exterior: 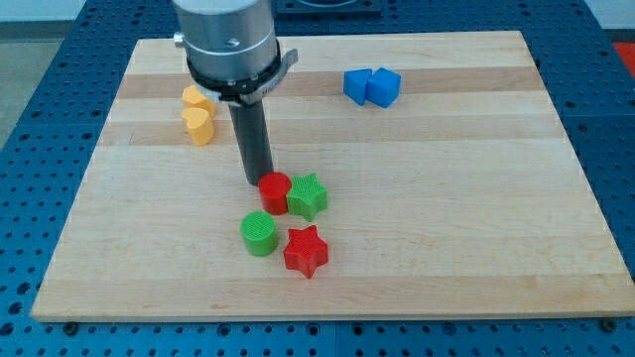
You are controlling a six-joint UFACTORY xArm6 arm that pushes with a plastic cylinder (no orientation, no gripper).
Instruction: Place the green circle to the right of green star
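Down at my tip (260,182), the rod — no jaws to open or close — touches the red plastic cylinder (275,192) at its 10 o'clock. The ribbed green plastic circle (259,234) sits at 7 o'clock from the green plastic star (308,195) — round, so no long axis or heading. I judge it must go round to 3 o'clock.

A single camera covers the scene. It stands beyond the worktop's (427,169) near long edge and looks down at a moderate oblique angle, facing the far edge. The range is moderate: the full wooden board fits in frame, with strips of blue perforated base (30,119) visible on every side. The arm's grey housing (226,35) enters from the view's top and is cropped there. No second view exists, so no overlap applies.
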